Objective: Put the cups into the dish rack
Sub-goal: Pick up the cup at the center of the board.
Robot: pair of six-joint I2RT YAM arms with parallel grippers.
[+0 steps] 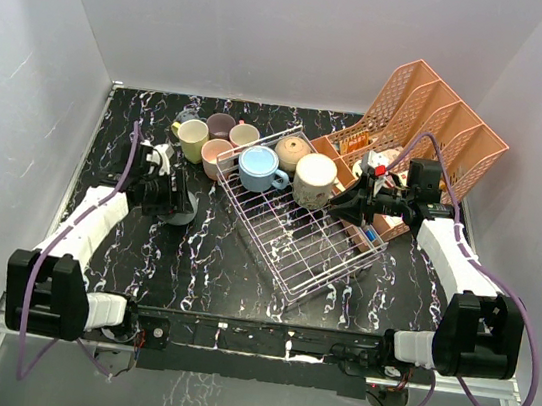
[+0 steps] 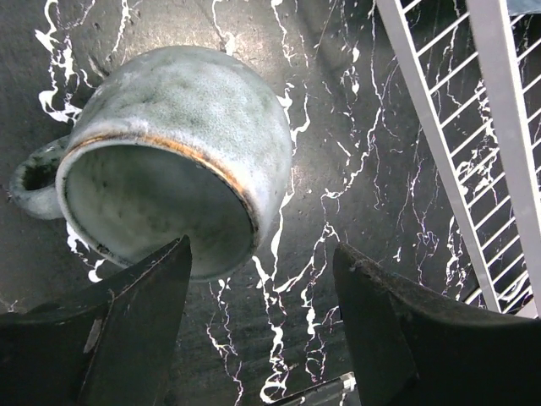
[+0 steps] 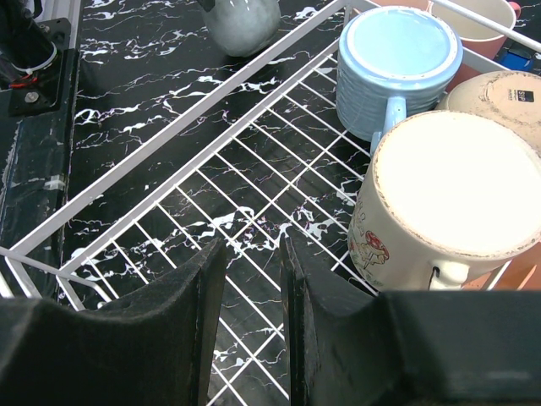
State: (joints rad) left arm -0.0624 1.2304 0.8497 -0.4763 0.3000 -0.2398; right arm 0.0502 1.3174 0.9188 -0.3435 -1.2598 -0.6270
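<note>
- Grey-green mug (image 2: pixel 186 144) stands upright on the table (image 2: pixel 355 127), just ahead of the left gripper (image 2: pixel 262 254), its mouth facing up and its handle off to the left.
- Left jaws stand wide apart and empty, and the rack (image 2: pixel 439 144) runs along their right.
- Right gripper (image 3: pixel 254 245) hovers over the rack floor, jaws narrowly parted and holding nothing. A blue mug (image 3: pixel 397 68) and a cream mug (image 3: pixel 448 194) sit upside down ahead and to its right.
- Best approach, on this evidence: slip one finger inside the rim, pinch the wall firmly, and lift above the rack's edge before swinging right.
</note>
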